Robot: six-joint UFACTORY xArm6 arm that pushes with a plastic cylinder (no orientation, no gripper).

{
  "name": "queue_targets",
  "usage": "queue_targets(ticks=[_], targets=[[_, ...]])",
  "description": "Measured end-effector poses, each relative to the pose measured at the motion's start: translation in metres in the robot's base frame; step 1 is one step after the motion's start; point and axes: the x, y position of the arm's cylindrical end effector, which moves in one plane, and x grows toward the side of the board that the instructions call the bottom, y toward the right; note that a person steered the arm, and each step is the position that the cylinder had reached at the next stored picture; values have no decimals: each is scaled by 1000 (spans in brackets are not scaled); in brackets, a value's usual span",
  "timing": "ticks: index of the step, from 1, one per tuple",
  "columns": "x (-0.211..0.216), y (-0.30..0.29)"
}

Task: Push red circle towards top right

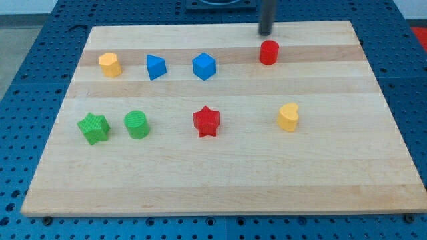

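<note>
Right now my tip (pixel 266 33) stands at twelve o'clock of the red circle (pixel 269 52), just apart from it, holding nothing; the circle sits near the table's (pixel 220 180) far edge; to push well I'd circle round to its seven o'clock side; then drive steadily toward one o'clock, staying centred.

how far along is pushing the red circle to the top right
Done: nothing visible; the red circle sits along the board's top edge, right of centre. In hand: my tip stands just above it, apart. Left: get round to its left and push it right.
</note>
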Motion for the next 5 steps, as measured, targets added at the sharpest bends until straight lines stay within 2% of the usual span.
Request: queue_targets(ticks=[1,2,3,5], targets=[[18,-50],[46,-61],[51,-48],[51,37]])
